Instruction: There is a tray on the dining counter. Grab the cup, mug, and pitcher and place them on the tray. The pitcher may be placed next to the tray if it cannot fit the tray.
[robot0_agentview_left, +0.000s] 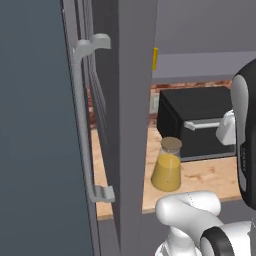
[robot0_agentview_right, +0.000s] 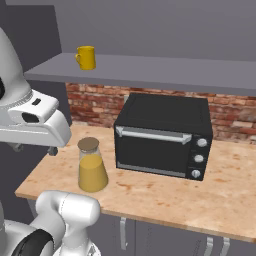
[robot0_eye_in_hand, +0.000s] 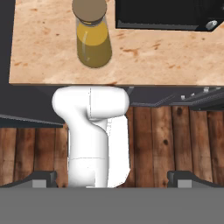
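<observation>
Pitcher (robot0_agentview_right: 92, 171) stands upright on the tan desk (robot0_agentview_right: 165, 195) near its front left corner, just left of the black toaster oven (robot0_agentview_right: 162, 135), apart from it. Cork lid on, juice roughly two-thirds up. Mug (robot0_agentview_right: 86, 57) sits on the grey shelf (robot0_agentview_right: 150, 70) above the brick backsplash, handle to the left, well above and behind the pitcher. No tray or cup to be made out here.

Pincer (robot0_eye_in_hand: 112, 178): tips spread as wide as they go, nothing between them, holding nothing. Hand is raised and pulled back from the desk, looking down over the floor and the desk's front edge.

Key relation: in the hand view the pitcher (robot0_eye_in_hand: 91, 33) lies ahead of the pincer and off to the left of its centreline, well apart, with the desk edge in between. Pitcher's long axis is vertical, widest at the base, narrow at the neck.

Judgement: reach phase for the pitcher, nothing placed yet. The next move likely needs a forward and leftward shift, with the jaws straddling the neck or upper cone.

Tall grey cabinet panel with handle (robot0_agentview_left: 85, 120) blocks the left side in the left base view.
</observation>
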